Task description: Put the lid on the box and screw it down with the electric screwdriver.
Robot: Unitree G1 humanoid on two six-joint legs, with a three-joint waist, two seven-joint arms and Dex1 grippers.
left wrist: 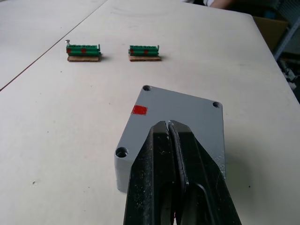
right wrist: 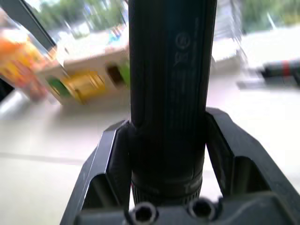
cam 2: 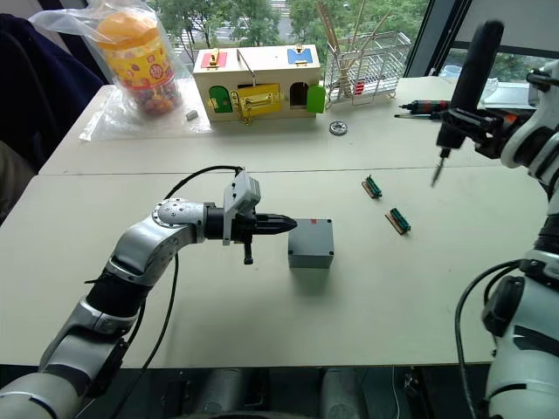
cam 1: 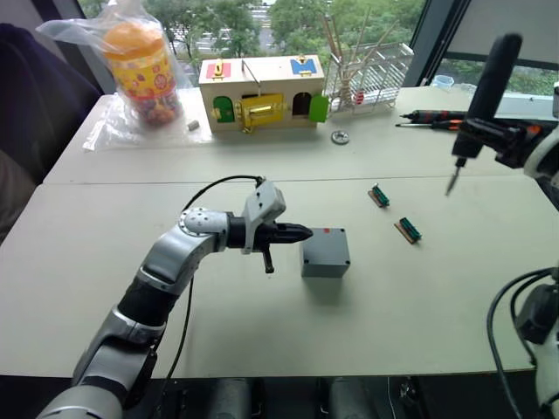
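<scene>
Beside the box [cam 1: 325, 252] mid-counter [cam 1: 262, 332], the left gripper [cam 1: 301, 233] holds its closed fingertips just clear of the seated lid [left wrist: 176, 117] while the right gripper [right wrist: 166, 140] clamps the electric screwdriver [cam 1: 485, 96] aloft, well apart.

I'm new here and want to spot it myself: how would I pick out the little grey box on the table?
Start at the near table. The box sits by itself mid-table, at the tip of the left gripper. It is a plain grey cube with a small red mark, unlike the two small green parts beyond it.
</scene>
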